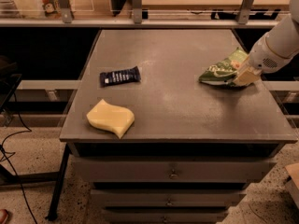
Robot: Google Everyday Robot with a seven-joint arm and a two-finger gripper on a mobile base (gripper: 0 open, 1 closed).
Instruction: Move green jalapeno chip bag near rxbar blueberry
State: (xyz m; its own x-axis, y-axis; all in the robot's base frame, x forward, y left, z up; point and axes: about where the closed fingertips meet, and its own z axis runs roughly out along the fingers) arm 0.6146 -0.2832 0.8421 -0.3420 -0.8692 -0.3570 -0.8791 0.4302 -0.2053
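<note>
The green jalapeno chip bag (220, 69) is at the right side of the grey table (177, 111), tilted, with its right end in my gripper (244, 75). The gripper comes in from the right edge on a white arm and is shut on the bag, holding it just above the tabletop. The rxbar blueberry (120, 76), a dark navy wrapper with white lettering, lies flat on the left half of the table, well apart from the bag.
A pale yellow wavy sponge (110, 118) lies near the table's front left corner. The table has drawers below its front edge (173, 171). A railing and shelf (135, 13) run behind the table. Cables lie on the floor at left.
</note>
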